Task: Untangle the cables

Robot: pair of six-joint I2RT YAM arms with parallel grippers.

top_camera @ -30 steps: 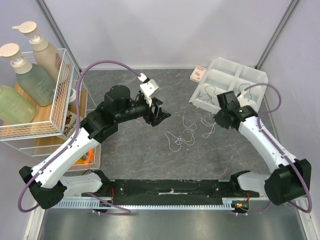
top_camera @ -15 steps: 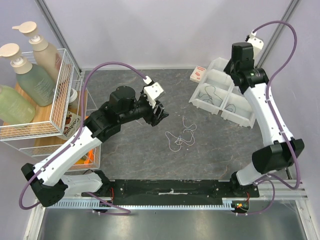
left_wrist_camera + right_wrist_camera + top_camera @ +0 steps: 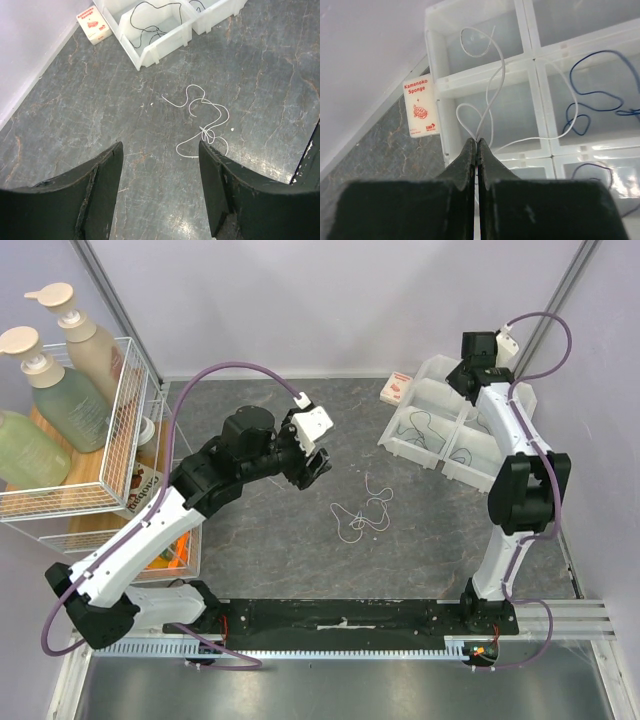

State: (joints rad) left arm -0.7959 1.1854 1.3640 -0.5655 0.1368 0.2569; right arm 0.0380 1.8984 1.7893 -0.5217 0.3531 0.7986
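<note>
One white cable (image 3: 495,95) that lay a second ago on the tabletop (image 3: 270,540), just right of the knot, is now off it. It hangs pinched between the right fingers (image 3: 466,160), which are pressed together on it, and its loops dangle over the left compartments of the white tray (image 3: 465,79) at the far right. The right arm has swung up and away from the tabletop to get there. A blue cable (image 3: 600,95) lies in a neighbouring compartment and a black cable (image 3: 132,20) in another, so we judge this strand freed and ready to drop into a compartment. The remaining white tangle (image 3: 210,132) sits unmoved mid-tabletop, well apart from the tray. The left fingers (image 3: 100,185) hover spread above and left of it, holding nothing, barely shifted. We take that knot as the next job.
</note>
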